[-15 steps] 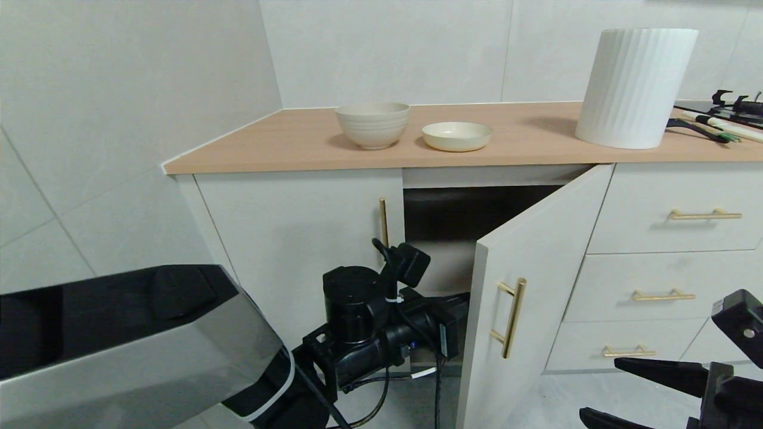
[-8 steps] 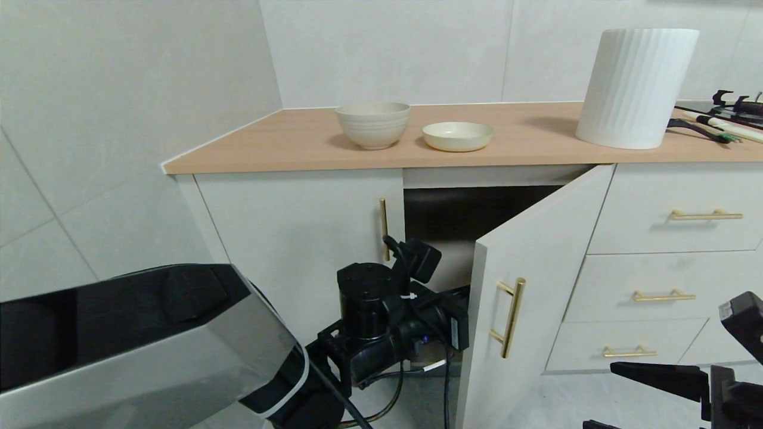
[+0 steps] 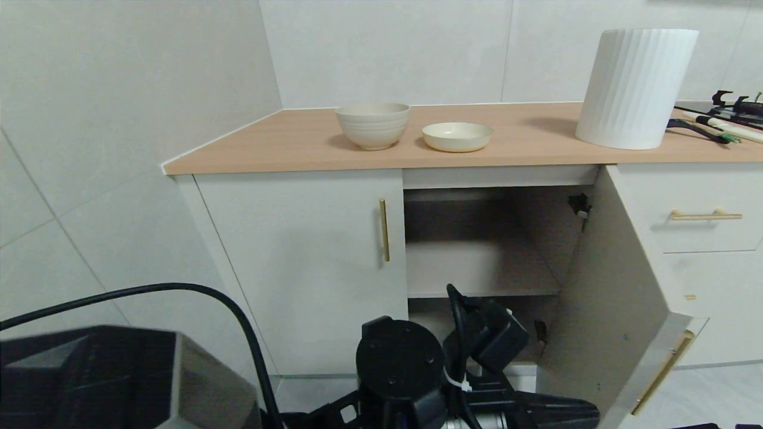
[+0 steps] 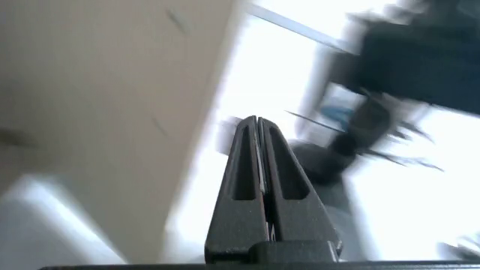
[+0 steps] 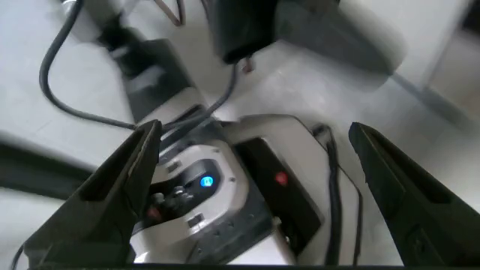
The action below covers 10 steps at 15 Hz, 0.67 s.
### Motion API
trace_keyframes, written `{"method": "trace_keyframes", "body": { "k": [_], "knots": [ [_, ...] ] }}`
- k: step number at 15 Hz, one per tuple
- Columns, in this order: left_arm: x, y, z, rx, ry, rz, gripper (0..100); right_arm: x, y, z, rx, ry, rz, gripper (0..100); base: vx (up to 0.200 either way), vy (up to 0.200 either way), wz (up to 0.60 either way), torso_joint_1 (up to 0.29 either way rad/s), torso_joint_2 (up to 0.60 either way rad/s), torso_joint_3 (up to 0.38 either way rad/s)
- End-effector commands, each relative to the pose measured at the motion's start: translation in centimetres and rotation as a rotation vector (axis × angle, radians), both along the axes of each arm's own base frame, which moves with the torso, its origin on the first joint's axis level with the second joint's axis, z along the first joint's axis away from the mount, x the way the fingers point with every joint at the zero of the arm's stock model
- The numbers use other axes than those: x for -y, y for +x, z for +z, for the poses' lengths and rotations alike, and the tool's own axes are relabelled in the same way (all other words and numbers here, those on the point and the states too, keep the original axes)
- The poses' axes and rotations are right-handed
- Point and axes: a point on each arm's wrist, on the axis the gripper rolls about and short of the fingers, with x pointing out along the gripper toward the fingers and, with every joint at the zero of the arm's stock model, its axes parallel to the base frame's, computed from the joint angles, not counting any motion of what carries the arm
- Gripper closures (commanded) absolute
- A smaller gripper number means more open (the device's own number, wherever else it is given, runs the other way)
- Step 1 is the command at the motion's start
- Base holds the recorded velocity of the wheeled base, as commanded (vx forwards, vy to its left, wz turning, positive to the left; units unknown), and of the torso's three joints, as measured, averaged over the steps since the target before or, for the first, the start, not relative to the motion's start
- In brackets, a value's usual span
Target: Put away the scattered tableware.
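A ribbed beige bowl and a shallow cream dish stand side by side on the wooden countertop. Below them the cabinet stands open, with its door swung wide to the right and a bare shelf inside. My left gripper is low in front of the cabinet's opening, near the door's lower edge. In the left wrist view its fingers are pressed together with nothing between them. My right gripper is open and empty, hanging over the floor.
A tall white ribbed container stands on the counter to the right, with dark utensils beyond it. Drawers with gold handles lie behind the open door. The left cabinet door is closed, and a tiled wall closes off the left side.
The cabinet door has swung from half open to wide open. My left arm has moved right and down. The right gripper has dropped out of the head view.
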Motion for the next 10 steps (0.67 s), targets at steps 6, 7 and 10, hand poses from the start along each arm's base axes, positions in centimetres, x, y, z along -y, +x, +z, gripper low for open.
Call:
{"method": "trace_keyframes", "body": {
  "k": [6,7,10],
  "knots": [
    [-6.0,5.0,2.2,0.150,0.018,0.322,100,-0.3,1.1,0.9,0.029,-0.019,-0.123,0,0.000,0.000,0.00,0.000,0.00,0.000],
    [-8.1,5.3,2.6,0.152,0.058,0.393,100,-0.4,2.0,1.1,0.027,-0.054,-0.217,0,0.000,0.000,0.00,0.000,0.00,0.000],
    [-14.5,3.5,4.7,0.104,0.166,0.572,100,-0.8,2.8,1.7,0.032,-0.071,-0.316,0,0.000,0.000,0.00,0.000,0.00,0.000]
  ]
}}
